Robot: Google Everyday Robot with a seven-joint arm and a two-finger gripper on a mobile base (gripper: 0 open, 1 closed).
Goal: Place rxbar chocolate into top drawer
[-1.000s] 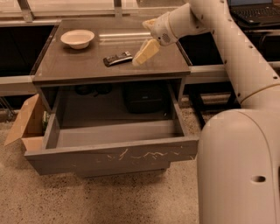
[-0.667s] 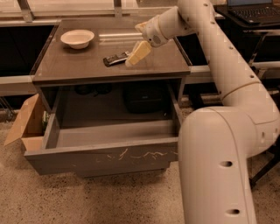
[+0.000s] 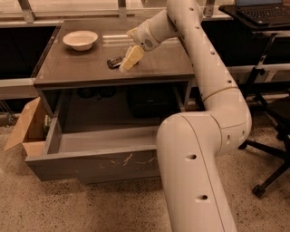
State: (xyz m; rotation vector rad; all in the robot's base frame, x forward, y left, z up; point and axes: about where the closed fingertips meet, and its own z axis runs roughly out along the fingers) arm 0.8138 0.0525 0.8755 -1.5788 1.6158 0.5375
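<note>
The rxbar chocolate (image 3: pixel 113 62), a small dark bar, lies on the tabletop (image 3: pixel 72 68) near its middle. My gripper (image 3: pixel 128 60) is low over the table and covers the bar's right end. I cannot tell whether it touches the bar. The top drawer (image 3: pixel 99 164) is pulled out wide below the table, with white scratch marks on its front panel. Its inside shows a black case and other dark things at the back.
A white bowl (image 3: pixel 80 40) stands at the table's back left. A cardboard box (image 3: pixel 25 129) sits against the drawer's left side. A desk with a laptop (image 3: pixel 263 11) and a chair base (image 3: pixel 272 154) are at the right. My arm (image 3: pixel 199 149) fills the lower middle.
My gripper has moved left and down along the tabletop to the bar's right end. The arm has swung further across the view. The bar and the drawer have not moved.
</note>
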